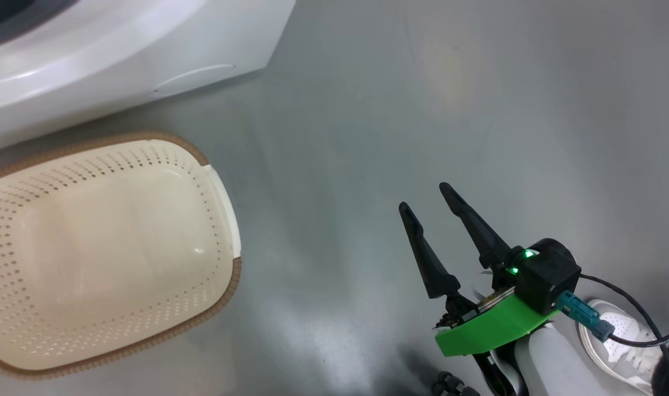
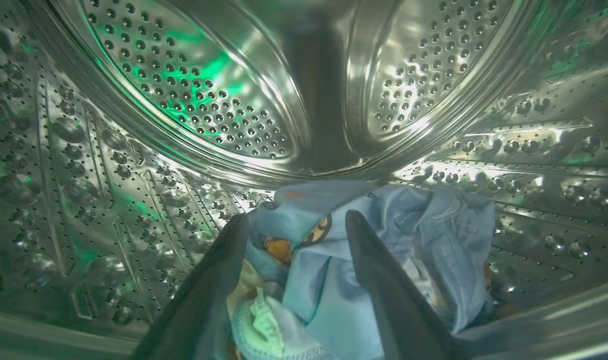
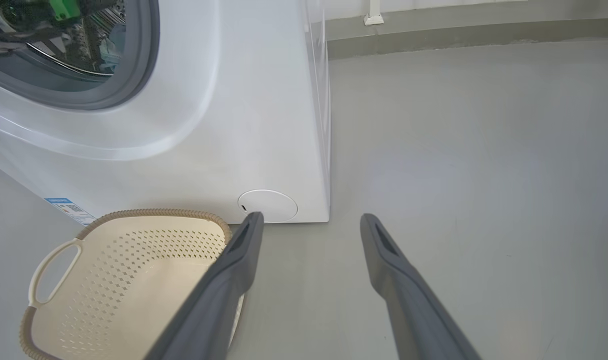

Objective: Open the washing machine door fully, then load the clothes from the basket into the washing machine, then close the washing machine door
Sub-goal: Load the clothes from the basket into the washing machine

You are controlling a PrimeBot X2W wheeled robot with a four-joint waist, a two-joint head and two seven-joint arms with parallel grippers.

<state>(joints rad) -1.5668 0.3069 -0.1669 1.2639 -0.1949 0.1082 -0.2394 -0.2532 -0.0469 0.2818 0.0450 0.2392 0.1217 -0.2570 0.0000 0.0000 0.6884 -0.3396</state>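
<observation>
- Left tool (image 2: 299, 222) spread wide in steel perforated drum (image 2: 184, 100), light blue printed clothes (image 2: 409, 225) between its fingers (image 2: 384, 290).
- Right tool (image 1: 425, 197) released, above grey floor (image 1: 367, 110) beside cream perforated basket (image 1: 92, 165).

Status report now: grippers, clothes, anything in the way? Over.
Left gripper open in drum, clothes lying there. Right gripper open above floor. Basket empty. White shoe nearby.

Smooth grey floor (image 1: 367, 110), slightly glossy, with soft pale glare patches (image 1: 312, 341) from overhead light. Faint scuffs, no seams visible. At the far edge a darker grey-green skirting band (image 3: 484, 32) runs under a white wall (image 3: 434, 4). Small white fitting (image 3: 373, 19) at the wall base. Even, bright indoor lighting.
</observation>
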